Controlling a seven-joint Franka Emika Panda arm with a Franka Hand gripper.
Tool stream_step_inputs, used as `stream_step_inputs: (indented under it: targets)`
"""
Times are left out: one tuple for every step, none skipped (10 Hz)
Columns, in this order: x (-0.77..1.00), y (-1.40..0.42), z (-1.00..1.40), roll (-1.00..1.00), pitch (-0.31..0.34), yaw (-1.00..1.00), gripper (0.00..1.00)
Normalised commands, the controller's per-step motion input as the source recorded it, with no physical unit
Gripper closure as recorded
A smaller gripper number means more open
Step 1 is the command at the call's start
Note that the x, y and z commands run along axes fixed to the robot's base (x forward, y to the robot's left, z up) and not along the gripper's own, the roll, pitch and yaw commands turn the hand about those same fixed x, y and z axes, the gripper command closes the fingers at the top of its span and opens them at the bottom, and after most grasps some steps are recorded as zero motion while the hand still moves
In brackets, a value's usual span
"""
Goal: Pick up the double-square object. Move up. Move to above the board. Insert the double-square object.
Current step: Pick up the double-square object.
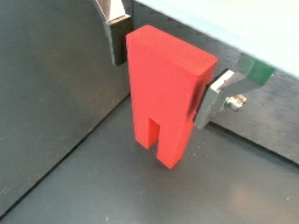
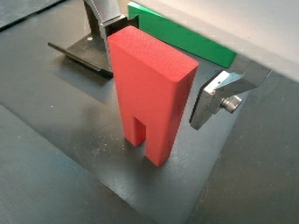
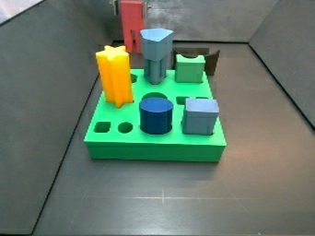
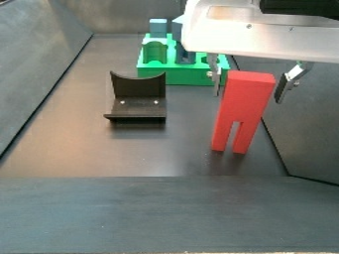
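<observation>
The double-square object (image 4: 243,109) is a tall red block that stands upright on the dark floor on its two square legs. It also shows in both wrist views (image 1: 166,87) (image 2: 149,87) and behind the board in a side view (image 3: 131,20). My gripper (image 4: 248,75) is down around its upper part, one finger (image 1: 117,35) on each flat side, with narrow gaps, so the jaws look open. The green board (image 4: 154,69) lies further off, beyond the block (image 2: 181,42).
The fixture (image 4: 135,97) stands on the floor between the block and the board. The board (image 3: 123,143) carries a yellow star column (image 3: 113,76), a grey-blue column (image 3: 155,51), a dark blue cylinder (image 3: 155,115), a grey-blue cube (image 3: 201,115) and a green piece (image 3: 189,66). Grey walls enclose the floor.
</observation>
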Motion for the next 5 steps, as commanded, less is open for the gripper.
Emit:
stream_step_inputs:
  targets:
    - [0.00, 0.00, 0.00, 0.23, 0.000, 0.00, 0.00]
    - [0.00, 0.00, 0.00, 0.03, -0.031, 0.00, 0.00]
    - [-0.03, 0.00, 0.00, 0.00, -0.034, 0.00, 0.00]
    - [0.00, 0.03, 0.00, 0.00, 0.000, 0.00, 0.00]
    - [0.26, 0.01, -0.07, 0.14, 0.074, -0.10, 0.00]
